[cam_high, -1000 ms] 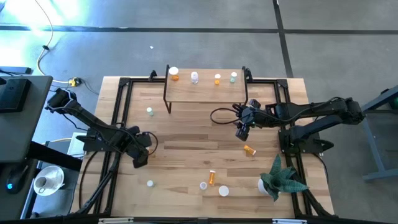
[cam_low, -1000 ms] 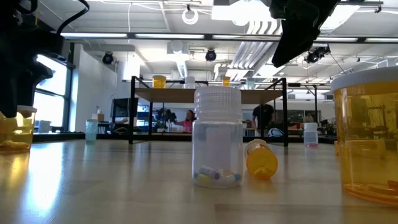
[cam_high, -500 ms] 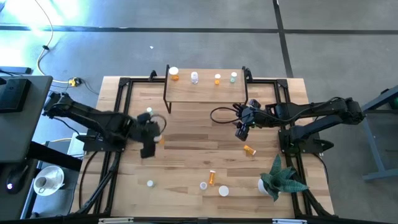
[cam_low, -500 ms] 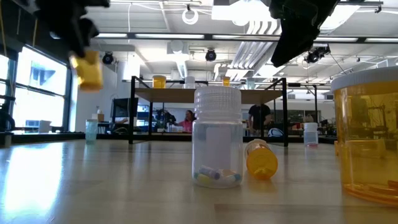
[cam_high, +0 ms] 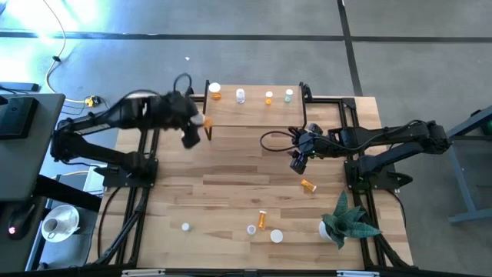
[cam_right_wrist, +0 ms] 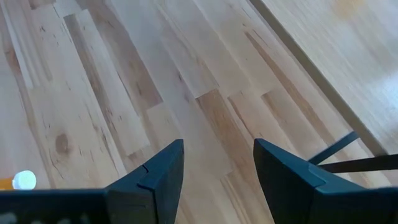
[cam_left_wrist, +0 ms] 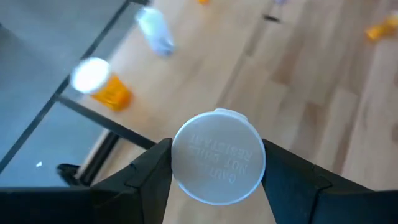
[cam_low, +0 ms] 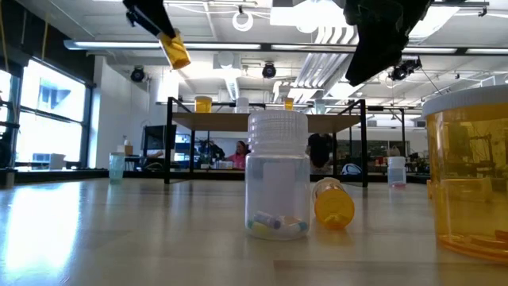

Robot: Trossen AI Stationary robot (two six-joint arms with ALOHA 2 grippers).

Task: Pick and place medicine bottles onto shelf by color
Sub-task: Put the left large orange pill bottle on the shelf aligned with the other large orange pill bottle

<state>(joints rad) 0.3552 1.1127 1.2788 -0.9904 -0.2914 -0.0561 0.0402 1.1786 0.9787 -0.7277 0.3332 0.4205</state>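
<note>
Faintly, mirrored embossed lettering shows on the gripped bottle's white cap.

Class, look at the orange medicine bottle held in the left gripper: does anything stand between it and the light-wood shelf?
Nothing visible does. The left gripper, shut on the white-capped orange bottle, is beside the shelf at its left end, where another orange bottle already stands.

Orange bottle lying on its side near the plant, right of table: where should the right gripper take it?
Grip the orange bottle across its round body, mid-length, coming straight down from above. It lies flat on the table, so the cap end offers little hold, while the curved sides are clear of other things. The open right gripper hangs close by; turn its fingers to straddle the bottle's long axis.
</note>
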